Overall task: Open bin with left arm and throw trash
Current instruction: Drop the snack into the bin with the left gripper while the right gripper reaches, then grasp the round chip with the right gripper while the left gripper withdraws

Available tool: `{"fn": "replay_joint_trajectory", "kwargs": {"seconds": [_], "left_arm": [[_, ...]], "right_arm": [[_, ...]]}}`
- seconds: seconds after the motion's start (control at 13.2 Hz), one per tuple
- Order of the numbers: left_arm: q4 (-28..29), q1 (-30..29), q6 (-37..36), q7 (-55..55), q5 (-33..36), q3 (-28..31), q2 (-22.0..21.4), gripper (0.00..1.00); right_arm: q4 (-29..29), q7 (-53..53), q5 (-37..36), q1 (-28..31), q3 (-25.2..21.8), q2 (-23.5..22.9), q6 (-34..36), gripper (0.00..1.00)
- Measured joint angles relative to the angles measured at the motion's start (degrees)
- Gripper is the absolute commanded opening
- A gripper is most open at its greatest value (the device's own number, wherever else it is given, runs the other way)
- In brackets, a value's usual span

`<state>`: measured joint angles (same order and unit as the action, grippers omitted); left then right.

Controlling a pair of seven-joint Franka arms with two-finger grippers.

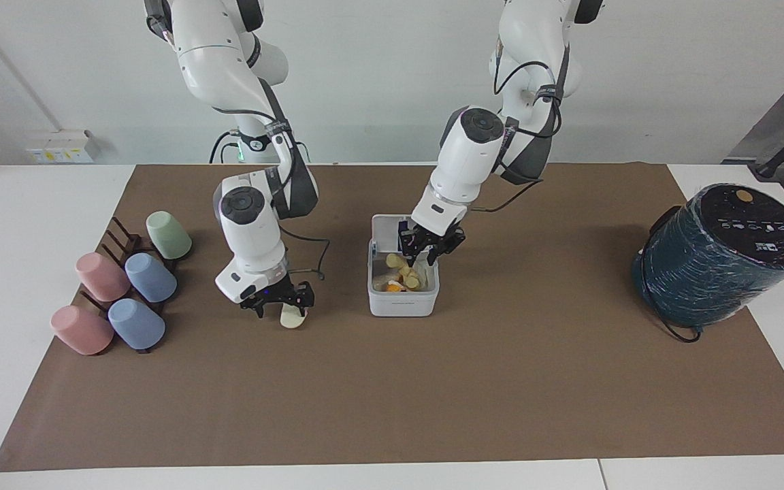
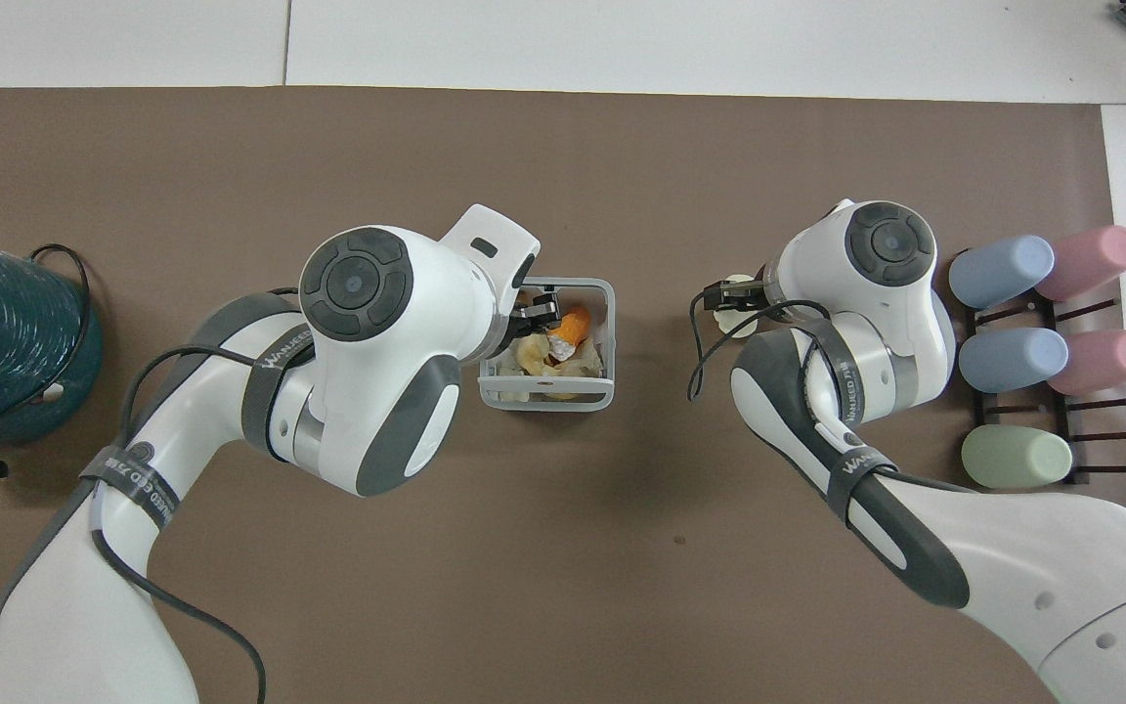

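The white bin [image 1: 402, 303] stands mid-mat with its lid [image 1: 386, 230] up. Inside lie an orange chunk [image 2: 575, 321] and a yellowish peel [image 1: 400, 265]. My left gripper [image 1: 427, 249] hangs just over the bin's open top, open, with nothing between its fingers. My right gripper [image 1: 282, 304] is down at the mat toward the right arm's end of the table, open. Its fingers straddle the pale cream oval piece [image 1: 292, 317], which lies on the mat. In the overhead view the right wrist hides most of that piece [image 2: 741, 286].
A big dark teal wrapped cylinder [image 1: 719, 252] with a cable stands at the left arm's end of the table. A dark rack with several pastel cups [image 1: 123, 286] sits at the right arm's end. A brown mat [image 1: 433, 395] covers the table.
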<state>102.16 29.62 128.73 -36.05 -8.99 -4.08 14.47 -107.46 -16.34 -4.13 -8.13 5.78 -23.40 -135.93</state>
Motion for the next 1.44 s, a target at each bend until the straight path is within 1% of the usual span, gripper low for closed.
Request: {"fn": "replay_joint_trajectory", "kwargs": {"seconds": [0.08, 0.15, 0.23, 0.3, 0.38, 0.53, 0.76, 0.91, 1.06, 1.21, 1.44], "left_arm": [[-1.1, -0.1, -0.4, -0.1, -0.2, 0.2, -0.1, 0.78], [-2.7, -0.3, -1.8, -0.2, -0.5, 0.4, -0.1, 0.78], [-4.7, -1.0, -4.1, -0.2, -0.6, 0.6, -0.1, 0.78], [-7.1, -2.4, -7.6, -0.2, -0.6, 0.8, -0.2, 0.78], [-9.4, -4.5, -11.2, -0.1, -0.6, 0.9, -0.2, 0.78], [-13.6, -8.6, -17.8, 2.6, -0.6, 1.1, -0.4, 0.78], [-17.9, -15.7, -28.3, 12.8, -0.6, 1.6, -1.0, 0.78], [-19.9, -20.3, -33.5, 20.5, 1.7, 1.7, -2.2, 0.78], [-20.3, -23.3, -37.2, 27.4, 5.3, 1.8, -4.0, 0.78], [-20.4, -24.8, -39.3, 32.8, 8.2, 1.9, -5.0, 0.79], [-21.7, -24.9, -43.2, 38.2, 12.1, 1.6, -5.7, 0.79]], "right_arm": [[-0.1, 0.0, 0.7, -0.2, 0.1, 0.0, -0.4, 0.97], [-0.2, 0.0, 0.8, -0.4, 0.1, 0.0, -0.5, 0.88], [-0.4, 0.0, 0.9, -0.4, 0.1, 0.0, -1.2, 0.61], [-0.7, 0.1, 0.9, -0.4, 0.1, 0.0, -2.2, 0.27], [-0.9, 0.1, 1.1, -0.4, 0.1, -0.1, -2.7, 0.00], [-0.9, 0.1, 1.6, -0.5, 0.1, -0.2, -2.8, 0.00], [-0.8, 0.1, 1.7, -0.8, 0.1, -0.2, -2.9, 0.00], [0.2, -0.2, 2.1, -1.0, 0.1, -0.1, -2.0, 0.00], [3.0, -1.3, 4.2, -1.2, 0.1, 0.9, 1.5, 0.00], [5.8, -1.9, 10.7, -1.3, 0.1, 3.1, 4.8, 0.00], [8.4, -3.2, 23.9, -1.6, 1.0, 6.1, 7.3, 0.00]]}}
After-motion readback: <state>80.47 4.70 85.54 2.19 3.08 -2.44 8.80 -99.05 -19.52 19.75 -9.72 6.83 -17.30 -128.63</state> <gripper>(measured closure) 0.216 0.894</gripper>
